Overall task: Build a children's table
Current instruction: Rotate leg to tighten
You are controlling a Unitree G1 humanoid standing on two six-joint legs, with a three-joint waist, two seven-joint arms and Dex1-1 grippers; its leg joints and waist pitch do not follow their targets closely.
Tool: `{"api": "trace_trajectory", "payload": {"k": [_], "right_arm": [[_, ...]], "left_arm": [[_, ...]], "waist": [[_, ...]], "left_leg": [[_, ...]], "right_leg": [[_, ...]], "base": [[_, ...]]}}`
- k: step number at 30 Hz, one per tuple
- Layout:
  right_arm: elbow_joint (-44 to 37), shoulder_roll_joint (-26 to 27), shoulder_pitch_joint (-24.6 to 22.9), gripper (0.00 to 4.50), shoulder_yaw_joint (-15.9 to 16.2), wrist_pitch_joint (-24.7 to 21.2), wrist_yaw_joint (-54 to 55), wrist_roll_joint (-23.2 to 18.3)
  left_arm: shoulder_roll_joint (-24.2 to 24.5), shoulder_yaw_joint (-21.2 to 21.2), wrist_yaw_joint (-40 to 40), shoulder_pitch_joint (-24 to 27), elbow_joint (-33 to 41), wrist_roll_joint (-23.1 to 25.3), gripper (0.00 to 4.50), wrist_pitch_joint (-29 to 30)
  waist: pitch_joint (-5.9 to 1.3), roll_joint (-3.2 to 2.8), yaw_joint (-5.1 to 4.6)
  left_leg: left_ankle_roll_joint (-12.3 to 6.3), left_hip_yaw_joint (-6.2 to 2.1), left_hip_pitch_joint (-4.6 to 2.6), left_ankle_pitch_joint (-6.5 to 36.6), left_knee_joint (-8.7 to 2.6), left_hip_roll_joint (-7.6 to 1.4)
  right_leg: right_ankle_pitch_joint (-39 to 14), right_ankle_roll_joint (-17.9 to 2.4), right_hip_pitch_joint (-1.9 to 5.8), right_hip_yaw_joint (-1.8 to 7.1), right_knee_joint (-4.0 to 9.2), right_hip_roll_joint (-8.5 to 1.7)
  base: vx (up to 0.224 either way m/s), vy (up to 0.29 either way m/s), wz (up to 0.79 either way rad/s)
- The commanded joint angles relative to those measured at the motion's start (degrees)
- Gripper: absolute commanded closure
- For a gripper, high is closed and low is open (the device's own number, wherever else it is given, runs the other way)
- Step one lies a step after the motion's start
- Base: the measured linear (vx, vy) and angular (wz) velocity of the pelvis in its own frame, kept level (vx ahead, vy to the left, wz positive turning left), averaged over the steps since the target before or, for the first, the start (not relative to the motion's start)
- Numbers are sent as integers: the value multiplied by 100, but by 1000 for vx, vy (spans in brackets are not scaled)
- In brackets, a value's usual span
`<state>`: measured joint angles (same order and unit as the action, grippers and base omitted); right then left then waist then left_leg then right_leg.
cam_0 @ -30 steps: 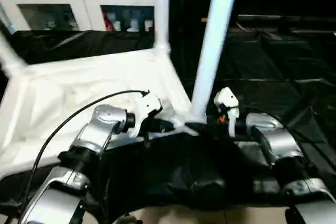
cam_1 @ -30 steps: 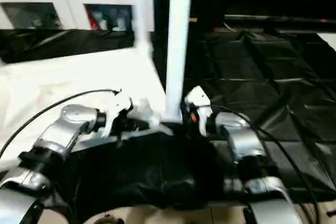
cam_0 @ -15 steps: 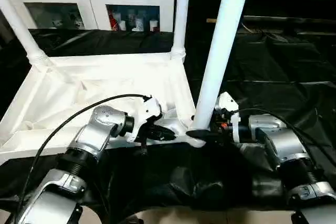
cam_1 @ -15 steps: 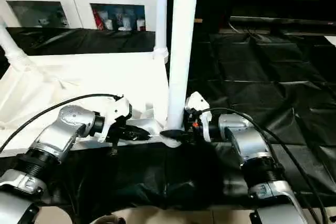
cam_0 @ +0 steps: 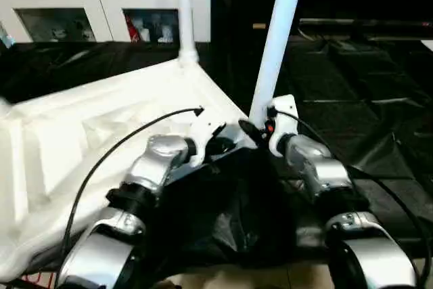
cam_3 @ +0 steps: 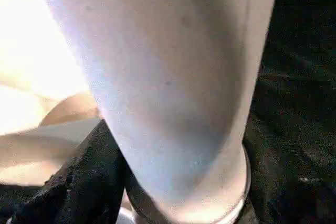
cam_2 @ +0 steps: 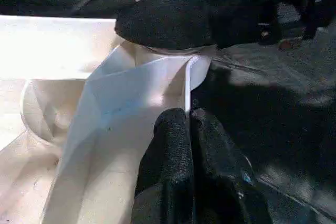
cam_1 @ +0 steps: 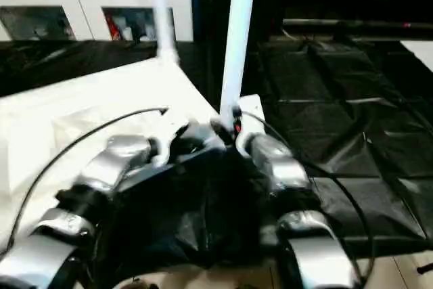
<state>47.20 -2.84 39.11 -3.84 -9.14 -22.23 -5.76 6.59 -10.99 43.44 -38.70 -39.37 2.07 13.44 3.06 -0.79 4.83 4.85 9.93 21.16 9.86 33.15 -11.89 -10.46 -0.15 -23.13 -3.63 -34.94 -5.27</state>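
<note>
You had the table top [cam_0: 101, 133] lying underside up on the black sheet [cam_0: 379, 86], and over the last half second it swung: the near corner that sat square to you turned without lifting, and the far-left leg left the picture. Part of that was the camera shifting, but both forearms also drew in closer together, so I judged the top itself was being rotated.

Your left gripper [cam_2: 190, 129] was pinched on the thin edge wall of the top, one finger on each side of the rim, just beside the corner socket. Your right gripper [cam_0: 256, 130] was wrapped around the foot of the near leg [cam_0: 277, 38], fingers clamped on the tube right where it entered the socket; the right wrist camera showed a black finger [cam_3: 86, 182] pressed against the tube's base.

That leg stood upright and looked seated, as did the far leg [cam_0: 184, 5] in front of the cabinet [cam_0: 81, 5]. With at least two legs in place, you seemed to be late in the build, either pressing this leg home or turning the table. The thin rim grip looked the weaker hold if the top kept turning.
</note>
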Motion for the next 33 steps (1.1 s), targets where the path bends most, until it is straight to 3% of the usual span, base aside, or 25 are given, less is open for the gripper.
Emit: {"api": "trace_trajectory", "payload": {"k": [1, 2, 3, 8, 9, 12, 16, 19, 21, 24, 33], "right_arm": [[315, 410, -111, 185, 383, -62, -307, 96], [240, 410, -140, 185, 427, 26, -526, 73], [188, 406, -161, 129, 449, 77, -674, 51], [107, 334, -183, 87, 443, 113, -1130, -66], [-158, 93, -300, 77, 668, 134, -1782, -85], [-494, -244, -483, 55, 949, 239, -2467, -7], [-1101, -772, -771, 55, 1228, 65, -3683, -187], [-1459, -1194, -975, 55, 1517, -17, -4489, -183], [-1552, -1305, -1022, 55, 1573, -86, -4682, -207], [-1717, -1493, -1100, 55, 1672, -205, -5016, -234], [-2005, -1603, -1185, 115, 1778, -511, -5277, -247]], "left_arm": [[-243, 13, 66, -270, 194, -149, 450, -228], [-204, -2, 165, -228, 239, -167, 450, -271], [-177, -11, 226, -200, 272, -179, 450, -297], [-93, -19, 347, -130, 307, -197, 450, -352], [28, -62, 564, -41, 391, -247, 450, -384], [172, -107, 894, 56, 511, -306, 450, -417], [415, -247, 1437, 167, 652, -331, 450, -519], [582, -317, 1765, 211, 726, -346, 450, -536], [650, -343, 1887, 227, 748, -349, 450, -547], [797, -390, 2183, 277, 818, -367, 450, -557], [1031, -462, 2580, 375, 937, -388, 450, -535]], "waist": [[-426, 14, 4], [-419, 22, 3], [-414, 20, 6], [-402, 11, -12], [-394, 23, -18], [-400, 29, 16], [-389, 47, 65], [-389, 44, 87], [-374, 23, 107], [-367, 39, 125], [-386, 24, 174]], "left_leg": [[-157, 14, -34, 927, -350, -68], [-183, 17, -29, 918, -352, -66], [-222, 19, -28, 941, -352, -64], [-260, 17, -42, 1058, -362, -79], [-264, 22, -44, 1130, -363, -75], [-325, 21, -30, 1086, -353, -90], [-395, 25, -39, 1114, -350, -104], [-419, 36, -40, 1105, -340, -112], [-380, 34, -51, 1213, -355, -118], [-302, 25, -61, 1348, -373, -122], [-256, 23, -65, 1215, -370, -129]], "right_leg": [[-452, -1363, 313, 198, 353, -247], [-432, -1374, 316, 197, 355, -243], [-459, -1380, 322, 198, 360, -249], [-624, -1399, 323, 201, 377, -256], [-714, -1393, 326, 199, 393, -248], [-658, -1375, 341, 200, 381, -255], [-769, -1379, 352, 194, 389, -240], [-757, -1425, 318, 195, 377, -243], [-993, -1394, 305, 198, 406, -256], [-1295, -1316, 296, 200, 435, -262], [-987, -1396, 284, 203, 389, -257]], "base": [[0, 0, 0], [0, 0, 0], [0, 0, 0], [0, 0, 0], [0, 0, 0], [0, 0, 0], [0, 0, 0], [0, 0, 0], [0, 0, 0], [0, 0, 0], [0, 0, 0]]}}
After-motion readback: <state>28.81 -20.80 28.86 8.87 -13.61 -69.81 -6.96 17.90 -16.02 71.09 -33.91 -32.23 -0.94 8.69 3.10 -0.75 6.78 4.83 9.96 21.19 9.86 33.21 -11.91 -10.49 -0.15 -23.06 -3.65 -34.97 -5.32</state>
